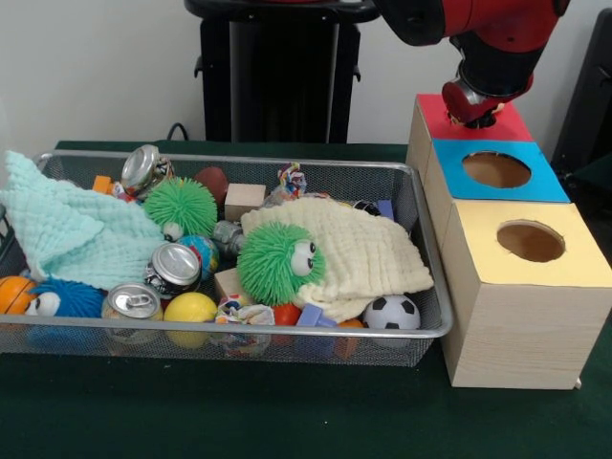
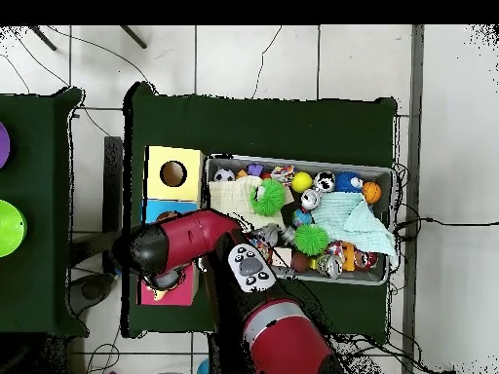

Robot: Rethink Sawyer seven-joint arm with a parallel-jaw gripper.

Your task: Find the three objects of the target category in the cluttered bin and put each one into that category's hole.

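Note:
The wire-mesh bin [image 1: 432, 249] sits on the green table, packed with toys, cans and cloths; it also shows in the overhead view [image 2: 388, 226]. No yellow duck shows in either view. My gripper [image 1: 474, 115] hangs at the end of the red arm, right over the hole of the red-topped wooden box [image 1: 512, 124], beside the bin. The arm's wrist covers it, so its state and any load are hidden. In the overhead view the arm's end [image 2: 161, 278] covers part of the red box top [image 2: 173, 295].
A blue-topped box [image 1: 545, 177] and a yellow-topped box [image 1: 574, 263], each with a round hole, stand in line with the red one. The bin holds green fuzzy balls [image 1: 279, 263], a cream cloth [image 1: 363, 251], a mint cloth [image 1: 57, 229], cans [image 1: 174, 266], a yellow ball [image 1: 190, 308] and a soccer ball [image 1: 392, 312].

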